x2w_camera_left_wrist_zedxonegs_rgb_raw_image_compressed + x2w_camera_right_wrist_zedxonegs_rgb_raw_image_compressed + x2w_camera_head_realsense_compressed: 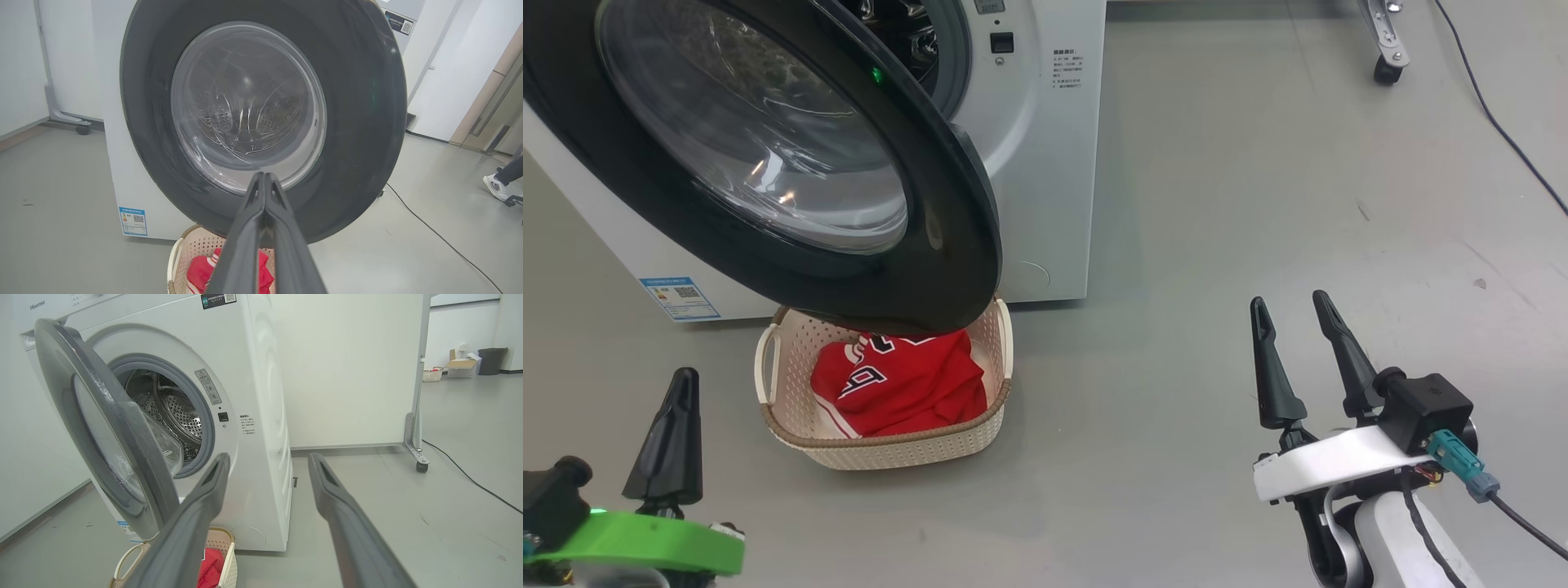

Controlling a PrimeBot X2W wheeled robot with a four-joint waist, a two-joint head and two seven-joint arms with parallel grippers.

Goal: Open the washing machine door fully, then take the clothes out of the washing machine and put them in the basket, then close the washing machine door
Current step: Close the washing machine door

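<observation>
The washing machine door (768, 163) stands partly open. It is hinged on the robot's left and swung out from the washing machine (1033, 163), so its lower rim overhangs the back of the basket (907, 453). The basket sits on the floor just in front of the washer, with the red jersey (907, 384) lying inside it. What can be seen of the steel drum in the right wrist view looks empty, so the step in hand is probably closing the door.

The door's glossy outer face is turned toward the left end effector (684, 380), which is low on the robot's left. The door lies ahead of it and above. In the left wrist view the fingers aim straight at the lower edge of the glass bowl. They are clenched tight together, grasp nothing, and are apart from the door.

The right end effector (1290, 300) is well off to the right, beyond the door's free edge, and meets the door nearly edge-on. Its fingers are spread wide, with only floor between them.

The left arm looks better placed for a flat push on the rim toward the washer front.
</observation>
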